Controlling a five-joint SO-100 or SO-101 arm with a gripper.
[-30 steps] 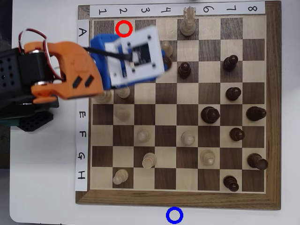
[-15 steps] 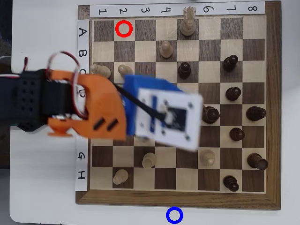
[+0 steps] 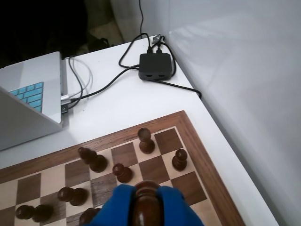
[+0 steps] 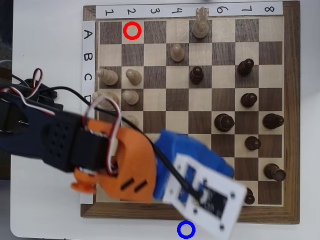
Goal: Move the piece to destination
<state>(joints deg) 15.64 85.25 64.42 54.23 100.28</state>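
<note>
In the wrist view my gripper [image 3: 146,197] is at the bottom centre, its blue fingers [image 3: 117,207] shut on the piece [image 3: 146,209], a dark-brown wooden pawn with a rounded top, held above the board. In the overhead view the arm's blue and white wrist block [image 4: 200,192] hangs over the board's lower edge and hides both gripper and piece. The destination, a blue ring [image 4: 179,230], lies on the white table just below the board, slightly left of the wrist block's tip.
Dark pieces [image 4: 224,121] stand on the chessboard's [image 4: 285,150] right half and pale ones [image 4: 176,51] on its left and top. A red ring [image 4: 125,31] marks a top-left square. In the wrist view, a laptop [image 3: 28,113] and a black hub [image 3: 155,66] sit beyond the board.
The arm has swung from the board's upper left, across the middle, down to the lower edge near the blue ring.
</note>
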